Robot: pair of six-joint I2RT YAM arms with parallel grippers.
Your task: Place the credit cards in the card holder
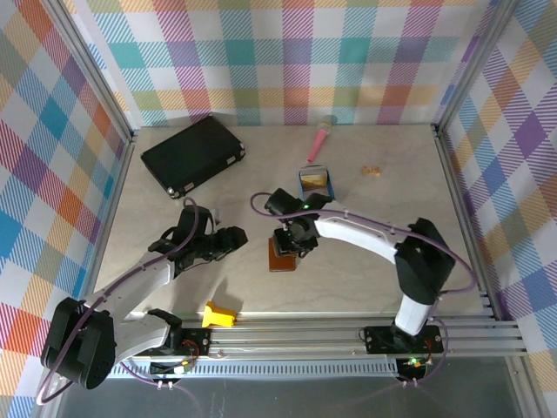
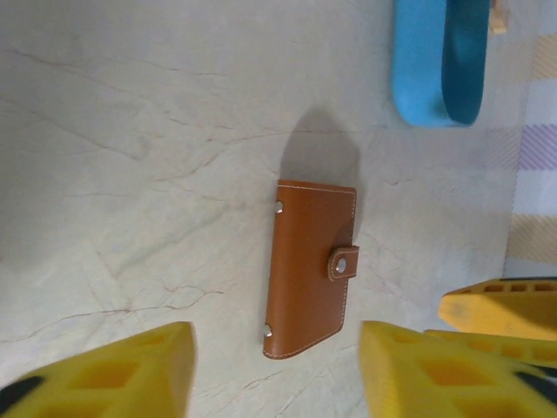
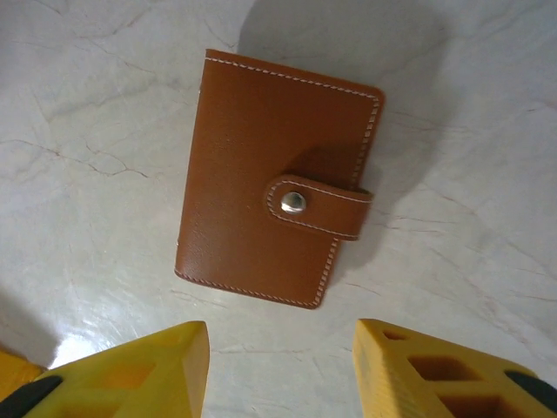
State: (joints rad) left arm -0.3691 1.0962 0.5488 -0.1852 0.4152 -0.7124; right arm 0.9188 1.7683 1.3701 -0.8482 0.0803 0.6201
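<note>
- Black case (image 1: 193,155) lay far left on the table (image 1: 365,261), clear of the work.
- Left end effector (image 2: 277,374) hung wide and empty, aimed at the card holder (image 3: 278,178).
- The brown leather holder lay flat mid-table, its snap tab fastened, so no card could enter yet.
- Right end effector (image 3: 280,374) hovered above it, fingers parted and empty, probably to unsnap it.
- Credit cards (image 1: 315,178) seemingly sat in the blue tray (image 2: 418,70).

Your top camera looks down from high at the near side, your two wrist cameras look down from close, all three share the card holder (image 3: 261,157).
</note>
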